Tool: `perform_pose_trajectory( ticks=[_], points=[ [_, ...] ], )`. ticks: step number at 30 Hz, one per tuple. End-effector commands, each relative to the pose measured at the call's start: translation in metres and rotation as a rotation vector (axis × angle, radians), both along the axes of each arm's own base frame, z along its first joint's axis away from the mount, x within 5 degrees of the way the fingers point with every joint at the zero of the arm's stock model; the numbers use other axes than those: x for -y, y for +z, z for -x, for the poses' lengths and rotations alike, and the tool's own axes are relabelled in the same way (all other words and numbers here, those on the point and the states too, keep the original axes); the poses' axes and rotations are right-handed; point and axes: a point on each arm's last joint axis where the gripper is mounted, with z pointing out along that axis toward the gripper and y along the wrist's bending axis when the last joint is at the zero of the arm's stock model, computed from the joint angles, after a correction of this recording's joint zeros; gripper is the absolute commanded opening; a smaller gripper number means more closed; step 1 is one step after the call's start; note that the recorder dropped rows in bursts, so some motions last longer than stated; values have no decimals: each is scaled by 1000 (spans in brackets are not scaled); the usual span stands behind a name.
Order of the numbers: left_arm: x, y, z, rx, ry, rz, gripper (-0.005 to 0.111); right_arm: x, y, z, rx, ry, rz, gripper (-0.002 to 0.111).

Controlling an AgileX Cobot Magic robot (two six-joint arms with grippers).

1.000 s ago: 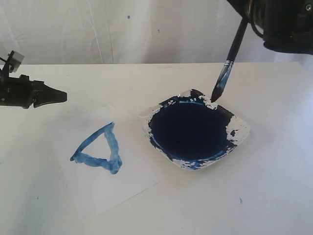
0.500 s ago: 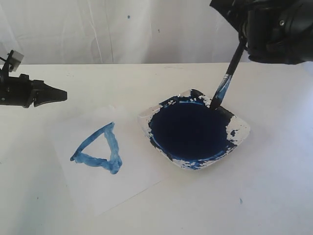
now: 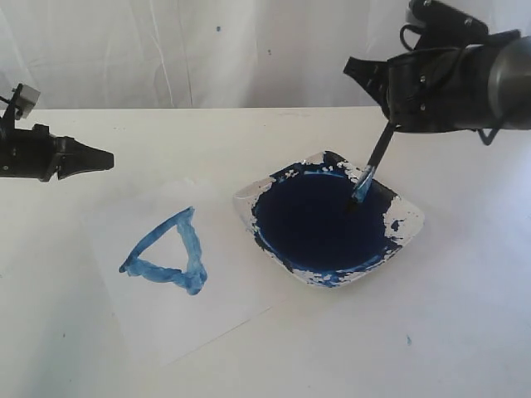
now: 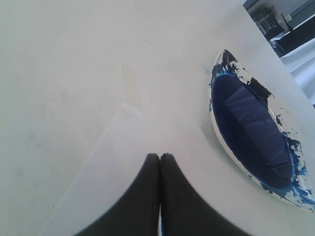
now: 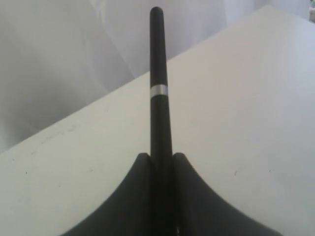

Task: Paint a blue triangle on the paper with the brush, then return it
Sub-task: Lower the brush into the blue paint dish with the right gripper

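The paper (image 3: 211, 303) lies left of middle and bears a blue triangle (image 3: 170, 253). My right gripper (image 3: 388, 112) is shut on the black handle of the brush (image 3: 373, 166). The brush slants down, and its blue tip (image 3: 355, 199) is still above the dark paint at the back right of the dish (image 3: 406, 220). In the right wrist view the handle (image 5: 158, 88) stands up between the closed fingers of the gripper (image 5: 161, 156). My left gripper (image 3: 104, 157) hovers shut and empty at the far left, apart from the paper; the left wrist view shows its tips (image 4: 160, 156) pressed together.
The white dish (image 4: 215, 125) is smeared with blue on its rim and sits right of the paper. A white curtain (image 3: 207, 50) hangs behind the table. Bare table (image 3: 465, 332) lies in front and to the right of the dish.
My right gripper has come down and to the left, carrying the brush tip toward the paint. The left arm has not moved.
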Motion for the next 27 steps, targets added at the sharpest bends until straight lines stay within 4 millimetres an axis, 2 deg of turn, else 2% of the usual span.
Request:
perform_pose_trajectory(
  ticks=[1, 6, 13, 22, 27],
  points=[
    [-1, 2, -1, 18, 3, 11, 0, -7, -24, -14, -48, 19, -9, 0],
    [-1, 2, -1, 35, -7, -1, 0, -14, -46, -25, -90, 4, -15, 0],
    [-1, 2, -1, 57, -18, -13, 0, -18, -74, -44, -87, -33, 96, 0],
    [-1, 2, -1, 73, -22, -31, 0, -18, -99, -55, -68, -51, 231, 0],
    [-1, 2, -1, 73, -22, -31, 0, -13, -100, -57, -70, -66, 238, 0]
  ],
)
